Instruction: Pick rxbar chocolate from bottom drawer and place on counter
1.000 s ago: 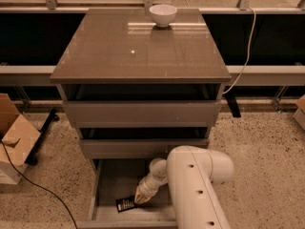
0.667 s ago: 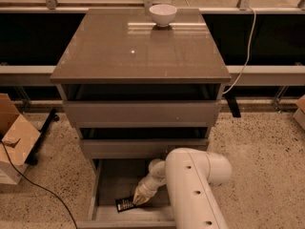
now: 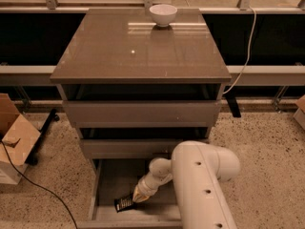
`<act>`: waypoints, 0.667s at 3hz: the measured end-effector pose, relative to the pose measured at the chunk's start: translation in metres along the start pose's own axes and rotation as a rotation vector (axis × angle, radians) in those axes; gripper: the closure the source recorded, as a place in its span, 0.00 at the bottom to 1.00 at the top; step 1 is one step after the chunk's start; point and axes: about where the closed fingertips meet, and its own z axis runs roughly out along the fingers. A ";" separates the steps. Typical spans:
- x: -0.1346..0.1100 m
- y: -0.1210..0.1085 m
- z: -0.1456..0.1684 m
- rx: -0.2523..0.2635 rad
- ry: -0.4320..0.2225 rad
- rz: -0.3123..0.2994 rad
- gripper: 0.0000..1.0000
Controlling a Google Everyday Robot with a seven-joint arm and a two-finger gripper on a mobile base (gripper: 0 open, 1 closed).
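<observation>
The bottom drawer (image 3: 112, 180) stands pulled open under the two shallower drawers, its grey floor showing. The rxbar chocolate (image 3: 124, 203), a small black bar with pale print, lies on the drawer floor near the front left. My gripper (image 3: 138, 196) reaches down into the drawer from the white arm (image 3: 200, 185), and its tip is right at the bar's right end. The counter (image 3: 140, 46) is the glossy grey-brown top slab above.
A white bowl (image 3: 162, 14) stands at the counter's back edge. A cardboard box (image 3: 13, 137) and a black cable (image 3: 38, 187) lie on the speckled floor at the left. A white cable (image 3: 243, 56) hangs at the right.
The arm has shifted slightly higher in the drawer. The gripper tip now sits closer against the bar's right end. The bar has shifted slightly left and begun to tilt.
</observation>
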 end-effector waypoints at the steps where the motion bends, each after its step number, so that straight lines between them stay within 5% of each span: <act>1: 0.011 0.014 -0.033 -0.048 -0.021 -0.080 1.00; 2: 0.022 0.020 -0.061 -0.162 -0.016 -0.149 1.00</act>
